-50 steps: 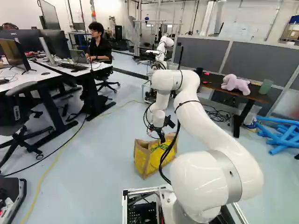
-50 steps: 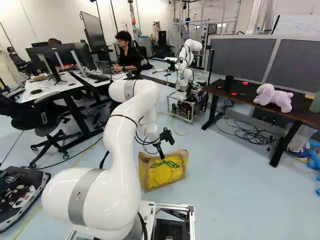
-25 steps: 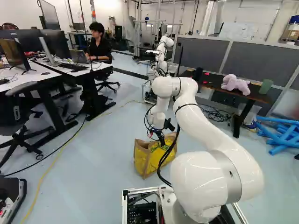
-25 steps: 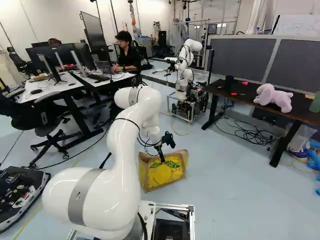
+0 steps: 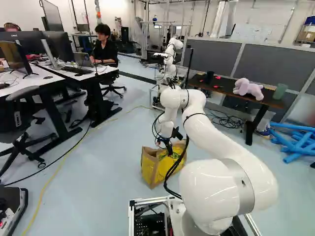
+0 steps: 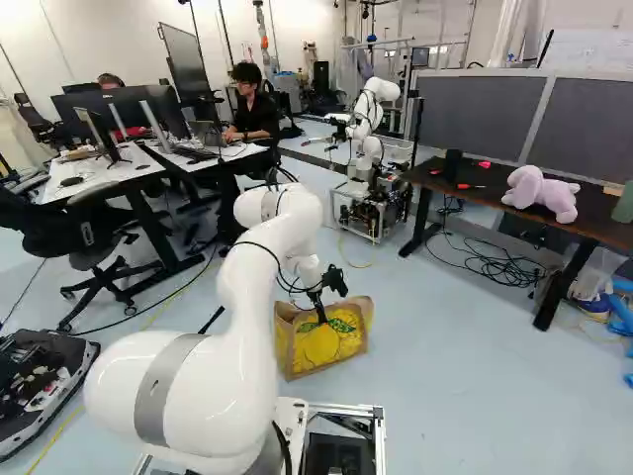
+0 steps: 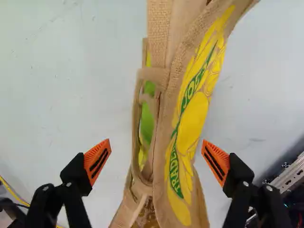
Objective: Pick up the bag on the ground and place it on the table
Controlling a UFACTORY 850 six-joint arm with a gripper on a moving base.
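Note:
In the left base view my gripper (image 5: pixel 169 148) reaches down to the top of the brown and yellow bag (image 5: pixel 156 169), which stands upright on the floor. The right base view shows the same bag (image 6: pixel 322 341) with a lemon print on its side. Seen from the wrist, the gripper (image 7: pixel 156 159) has its orange pads wide apart, one on either side of the bag's top (image 7: pixel 164 114). Bare floor shows between each pad and the bag, and neither visibly touches it. A handle strap (image 7: pixel 148 133) lies along the opening.
A dark table (image 6: pixel 593 226) stands ahead to the right, bearing a pink plush toy (image 6: pixel 541 193), a dark cup and a green cup. Another robot (image 6: pixel 368 129) stands beyond the bag. Desks and a chair (image 5: pixel 22 123) are on the left; blue tubes (image 5: pixel 295 142) lie at the right.
The arm has come down, bringing the gripper lower to the bag's top. Bag and base have stayed in place.

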